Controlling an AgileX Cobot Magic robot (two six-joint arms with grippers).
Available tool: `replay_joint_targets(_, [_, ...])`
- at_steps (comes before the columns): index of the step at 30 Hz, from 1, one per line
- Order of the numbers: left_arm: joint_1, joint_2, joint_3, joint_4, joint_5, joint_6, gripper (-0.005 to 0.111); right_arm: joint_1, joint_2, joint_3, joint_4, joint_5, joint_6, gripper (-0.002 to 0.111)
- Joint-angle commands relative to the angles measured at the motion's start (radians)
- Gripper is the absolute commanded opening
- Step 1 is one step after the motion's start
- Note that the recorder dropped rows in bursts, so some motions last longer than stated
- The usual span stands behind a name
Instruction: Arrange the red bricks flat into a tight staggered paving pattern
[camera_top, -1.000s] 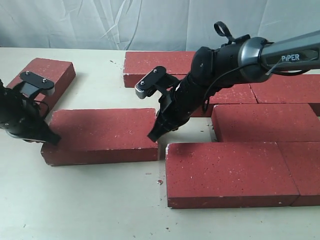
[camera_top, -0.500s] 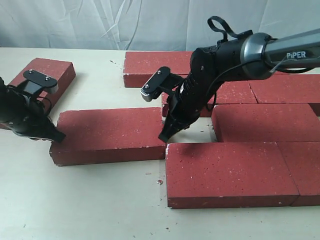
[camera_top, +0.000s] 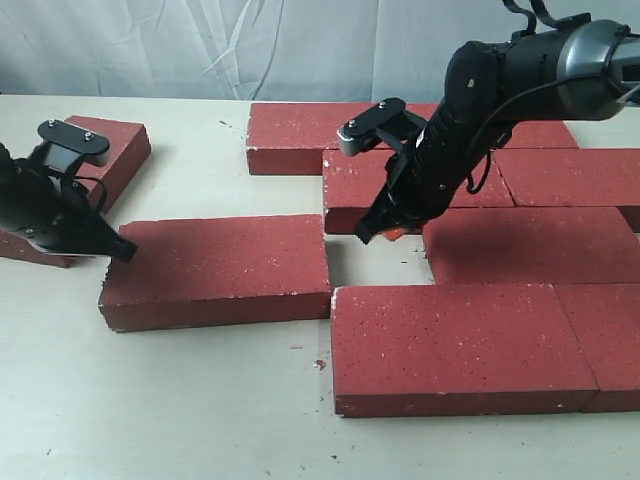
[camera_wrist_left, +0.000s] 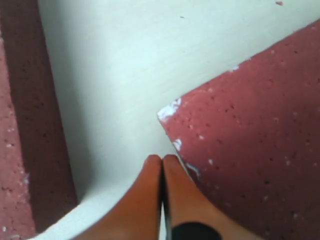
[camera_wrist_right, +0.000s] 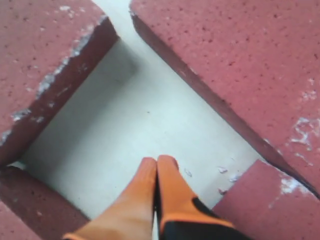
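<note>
Several red bricks lie flat on the table. One loose red brick (camera_top: 215, 270) sits left of the packed group, its right end against the front-row brick (camera_top: 450, 345). My left gripper (camera_top: 122, 251) is shut, its tips at that brick's left end, by the chipped corner (camera_wrist_left: 172, 112). My right gripper (camera_top: 375, 235) is shut and empty, hovering over the bare gap (camera_top: 375, 262) between the loose brick, the second-row brick (camera_top: 420, 190) and the third-row brick (camera_top: 530, 245). The right wrist view shows the shut orange fingertips (camera_wrist_right: 167, 167) over this gap (camera_wrist_right: 135, 120).
A single brick (camera_top: 95, 165) lies apart at the far left, behind my left arm. A back-row brick (camera_top: 320, 135) and more bricks (camera_top: 570, 175) (camera_top: 610, 340) fill the right side. A wrinkled white curtain (camera_top: 250, 45) hangs behind the table.
The loose brick slid right until it met the front-row brick, with my left gripper following its left end. My right gripper rose off its right end and moved right.
</note>
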Motion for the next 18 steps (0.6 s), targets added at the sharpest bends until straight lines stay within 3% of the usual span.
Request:
replay_joint_targets(1, [-0.001,0.003,-0.015,0.014,0.038,-0.009,0.0,0.003,0.017,-0.005,0.073,-0.003,-0.068,0.0])
replay_joint_targets(18, [-0.017,0.004,-0.015,-0.102,0.056,0.067,0.0,0.003,0.049,-0.005,0.143,-0.044,-0.09,0.0])
